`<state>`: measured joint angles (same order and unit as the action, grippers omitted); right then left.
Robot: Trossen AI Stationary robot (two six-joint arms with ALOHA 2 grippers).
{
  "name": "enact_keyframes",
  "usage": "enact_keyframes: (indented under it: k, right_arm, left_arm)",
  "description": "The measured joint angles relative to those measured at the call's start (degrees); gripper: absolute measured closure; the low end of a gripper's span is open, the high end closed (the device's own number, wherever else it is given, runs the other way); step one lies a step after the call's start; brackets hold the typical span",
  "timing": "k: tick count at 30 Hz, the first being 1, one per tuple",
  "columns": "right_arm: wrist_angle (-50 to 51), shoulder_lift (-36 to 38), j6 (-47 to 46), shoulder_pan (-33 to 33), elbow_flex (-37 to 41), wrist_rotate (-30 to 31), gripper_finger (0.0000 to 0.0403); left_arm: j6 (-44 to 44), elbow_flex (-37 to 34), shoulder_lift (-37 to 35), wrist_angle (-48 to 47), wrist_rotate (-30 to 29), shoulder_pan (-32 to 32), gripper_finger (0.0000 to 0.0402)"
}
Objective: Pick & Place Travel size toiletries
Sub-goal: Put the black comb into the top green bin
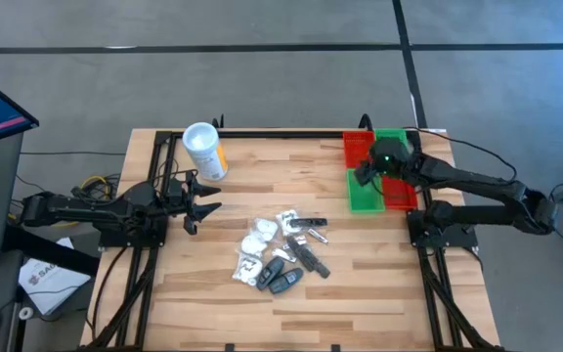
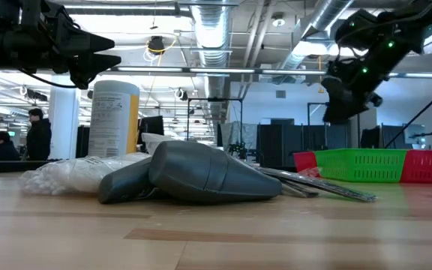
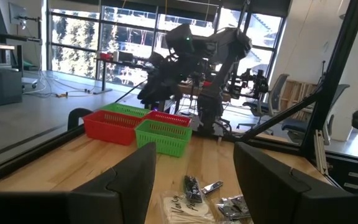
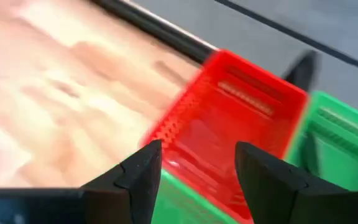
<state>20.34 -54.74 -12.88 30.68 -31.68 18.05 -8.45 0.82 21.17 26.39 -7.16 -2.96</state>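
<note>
The travel size toiletries [image 1: 281, 250] lie in a loose pile on the middle of the wooden table: white clear-wrapped packets [image 2: 73, 176] and dark grey little tubes [image 2: 201, 176]. Some of them show in the left wrist view [image 3: 194, 196]. My right gripper [image 1: 363, 176] hangs open and empty above the bins, with the red bin [image 4: 229, 130] showing between its fingers [image 4: 197, 152]. My left gripper [image 1: 200, 200] waits open above the table's left side, pointing toward the pile [image 3: 194, 152].
Two red and two green bins [image 1: 365, 193] stand in a square block at the table's far right [image 3: 157, 134]. A white canister with a yellow label [image 1: 204, 150] stands at the far left. Bare wood lies near the table's near edge. People stand in the room behind [image 2: 37, 135].
</note>
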Motion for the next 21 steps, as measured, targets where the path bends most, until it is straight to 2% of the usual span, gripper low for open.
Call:
enact_keyframes:
  k: [7,14,21]
  right_arm:
    - [-3.1,0.0,2.5,-8.2,0.0,-6.3,0.0211]
    - [-2.5,-1.1,4.5,-16.2,0.0,-6.4,0.0217]
    - [-3.4,-7.2,4.5,-22.4,-0.1,-6.4,0.022]
  left_arm:
    - [0.0,0.0,0.0,0.0,0.0,0.0,0.0192]
    - [0.0,0.0,0.0,0.0,0.0,0.0,0.0192]
    - [0.0,0.0,0.0,0.0,0.0,0.0,0.0192]
